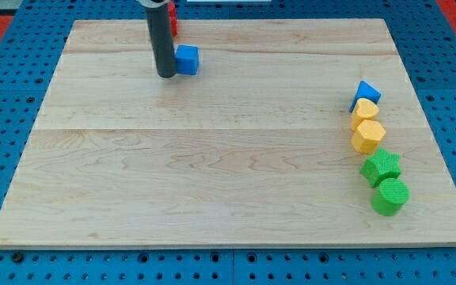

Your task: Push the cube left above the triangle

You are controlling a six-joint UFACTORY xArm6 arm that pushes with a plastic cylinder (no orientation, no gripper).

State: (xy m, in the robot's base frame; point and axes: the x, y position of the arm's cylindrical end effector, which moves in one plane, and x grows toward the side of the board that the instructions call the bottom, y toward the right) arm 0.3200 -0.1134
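A blue cube (187,60) sits near the view's top, left of centre, on the wooden board (212,174). My tip (166,75) stands just left of the cube, touching or nearly touching its left side. A blue triangle (365,93) lies far off at the view's right. A red block (172,20) shows partly behind the rod at the view's top edge; its shape is hidden.
Below the blue triangle runs a column of blocks at the view's right: a yellow block (364,109), a yellow hexagon (367,136), a green star-like block (381,167) and a green cylinder (390,196). A blue pegboard (6,95) surrounds the board.
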